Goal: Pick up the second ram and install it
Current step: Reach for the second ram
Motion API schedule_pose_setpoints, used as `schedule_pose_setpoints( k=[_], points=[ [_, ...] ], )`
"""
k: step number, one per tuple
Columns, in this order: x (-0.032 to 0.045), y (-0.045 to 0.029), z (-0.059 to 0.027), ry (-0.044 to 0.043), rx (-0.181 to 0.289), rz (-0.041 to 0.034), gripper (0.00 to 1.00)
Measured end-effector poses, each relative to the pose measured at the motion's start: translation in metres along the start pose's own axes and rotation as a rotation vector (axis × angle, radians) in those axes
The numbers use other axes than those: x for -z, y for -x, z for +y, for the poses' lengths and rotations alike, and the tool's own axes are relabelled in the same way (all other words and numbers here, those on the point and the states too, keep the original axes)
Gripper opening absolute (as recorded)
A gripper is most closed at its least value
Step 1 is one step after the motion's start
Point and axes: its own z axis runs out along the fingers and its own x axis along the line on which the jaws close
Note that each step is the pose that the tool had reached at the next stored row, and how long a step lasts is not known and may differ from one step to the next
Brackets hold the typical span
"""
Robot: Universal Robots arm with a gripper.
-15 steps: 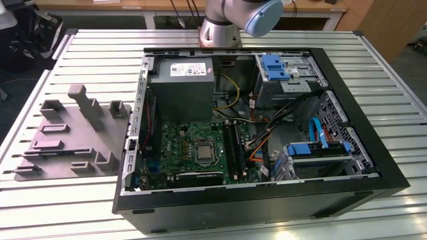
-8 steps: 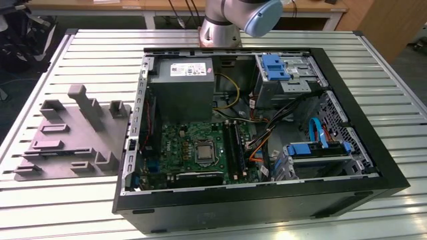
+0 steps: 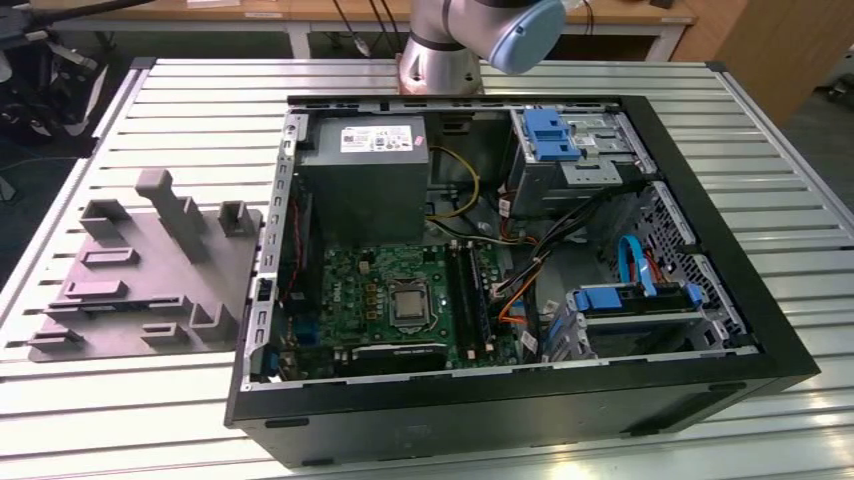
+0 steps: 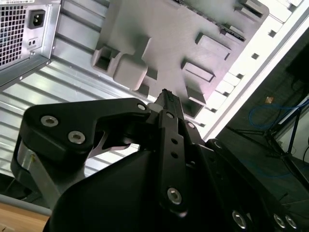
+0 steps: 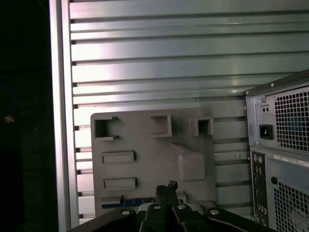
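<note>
Tightly closed black fingers (image 5: pixel 163 191), empty, near thin blue second ram (image 5: pixel 123 204), in moulded grey tray (image 5: pixel 145 169)

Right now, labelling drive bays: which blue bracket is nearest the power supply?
The blue bracket level with the grey power supply; the other blue bracket sits at the case's opposite end.

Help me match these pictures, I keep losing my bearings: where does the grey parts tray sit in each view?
Exterior view: the grey parts tray lies on the slatted table, to the exterior view's left of the open computer case.
First wrist view: the tray lies beside the case's rear panel.
Second wrist view: the tray lies next to the case's rear corner.
Shared landmark: the computer case.
</note>
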Motion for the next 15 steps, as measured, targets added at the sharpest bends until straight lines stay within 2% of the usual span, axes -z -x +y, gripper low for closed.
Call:
schedule_pose_setpoints(
  k=[15],
  points=[
    [-0.0199, -0.0062, -0.0150, -0.0003, 0.000, 0.0020, 0.10]
  ],
)
